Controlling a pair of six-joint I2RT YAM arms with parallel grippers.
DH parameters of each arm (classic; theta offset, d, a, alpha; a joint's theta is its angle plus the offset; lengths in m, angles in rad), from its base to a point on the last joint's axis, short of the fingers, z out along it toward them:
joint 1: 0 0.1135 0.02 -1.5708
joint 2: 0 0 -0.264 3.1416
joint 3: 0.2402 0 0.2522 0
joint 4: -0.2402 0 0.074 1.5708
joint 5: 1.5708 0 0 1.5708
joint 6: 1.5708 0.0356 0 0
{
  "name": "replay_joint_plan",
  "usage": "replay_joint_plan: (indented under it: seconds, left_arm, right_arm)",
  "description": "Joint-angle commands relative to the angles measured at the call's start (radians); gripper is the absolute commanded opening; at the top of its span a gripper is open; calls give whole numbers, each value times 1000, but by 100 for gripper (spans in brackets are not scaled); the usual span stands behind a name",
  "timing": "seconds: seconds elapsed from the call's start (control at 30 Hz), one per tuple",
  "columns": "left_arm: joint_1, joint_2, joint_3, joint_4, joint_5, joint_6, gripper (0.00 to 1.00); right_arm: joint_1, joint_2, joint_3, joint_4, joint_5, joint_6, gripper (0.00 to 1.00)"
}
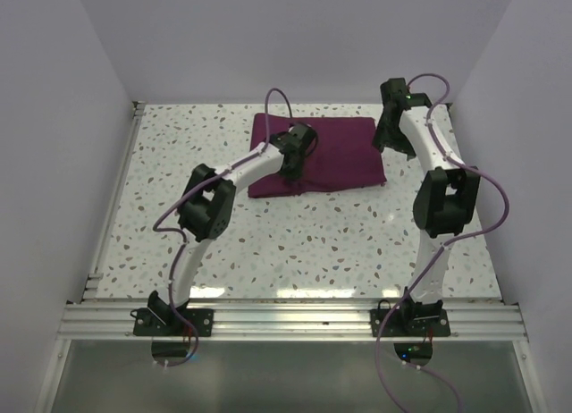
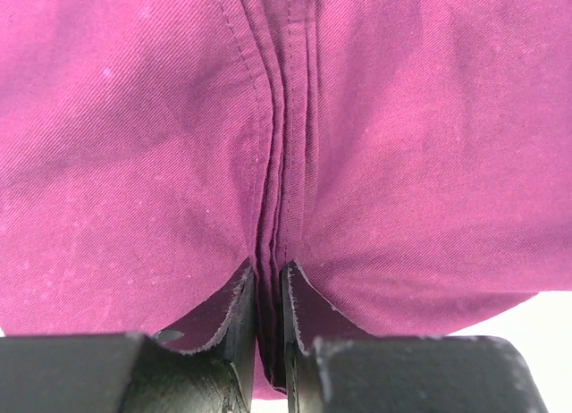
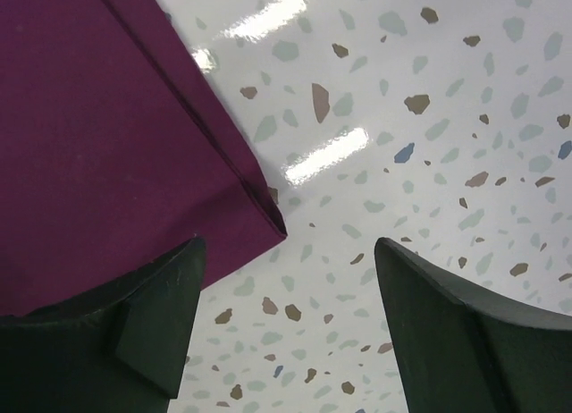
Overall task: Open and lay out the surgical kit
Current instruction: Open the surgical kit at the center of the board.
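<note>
A: Where is the cloth wrap (image 1: 344,154) lying?
B: It is lying folded flat on the desk (image 1: 304,243), toward the far edge, about midway across.
A: How is the left arm (image 1: 232,172) standing against it?
B: It is reaching over the wrap's left half. Its jaws are pinching a raised fold (image 2: 277,163) close to the wrap's near edge.
A: And the right arm (image 1: 438,163)?
B: It is hanging to the right of the wrap. Its jaws are standing apart above the desk, just beside a right-hand corner (image 3: 264,212) of the wrap.
</note>
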State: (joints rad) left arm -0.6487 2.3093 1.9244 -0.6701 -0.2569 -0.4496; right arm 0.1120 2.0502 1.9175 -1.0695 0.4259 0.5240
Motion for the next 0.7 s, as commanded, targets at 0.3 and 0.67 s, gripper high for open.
replay_joint_plan:
  seconds: [0.3,0.67]
  left_arm:
    - [79,-275,-122,23,128,-18,14]
    - [311,-511,-496,148,182,-133,0]
  right_arm:
    - [11,174,357,-56,-114,34,79]
    - [11,258,368,143,-329,13,77]
